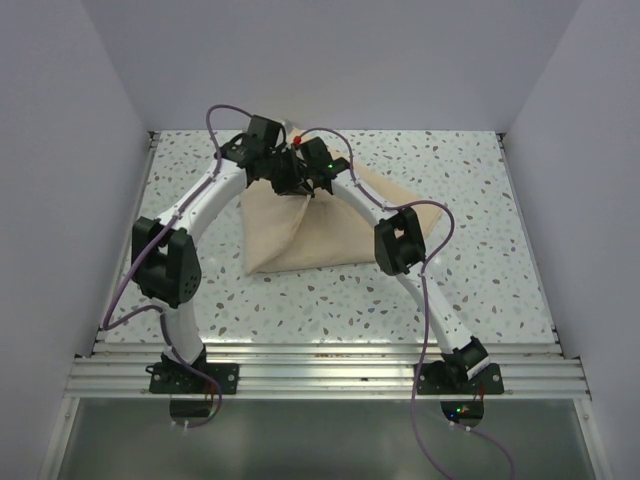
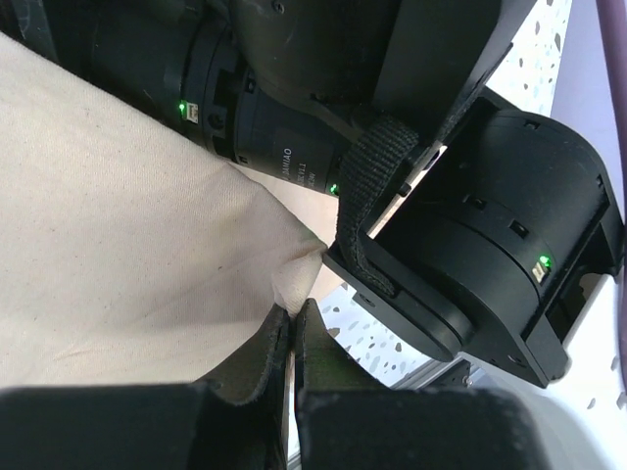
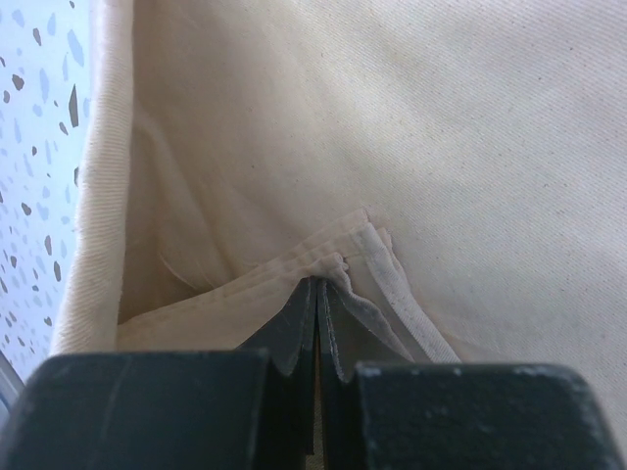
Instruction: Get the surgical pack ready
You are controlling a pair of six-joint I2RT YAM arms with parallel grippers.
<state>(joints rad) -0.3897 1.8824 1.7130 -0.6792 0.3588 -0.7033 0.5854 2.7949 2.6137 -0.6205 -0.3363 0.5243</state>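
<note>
Currently your L gripper is pinched fully closed on a raised corner of the tan cloth, low centre of the left wrist view. R gripper is likewise clamped tight, on a stack of hemmed cloth edges at lower centre of its own view. From above, both sit nearly touching at upper centre of frame, w/ the R gripper's housing filling the right half of the left wrist view, so v. little room between them. Cloth spreads from those two pinch points down toward frame centre, long axis running lower left to mid right, i.e. the bulk lies below both grippers in frame, resting on the speckled table. Neither arm is clearly nearer; L is well above the table, R down at table level. Any next pull or fold, I'd judge, has to travel down-frame over the cloth. No tray, instruments, gauze or packets visible; whether anything's wrapped inside, can't tell.
</note>
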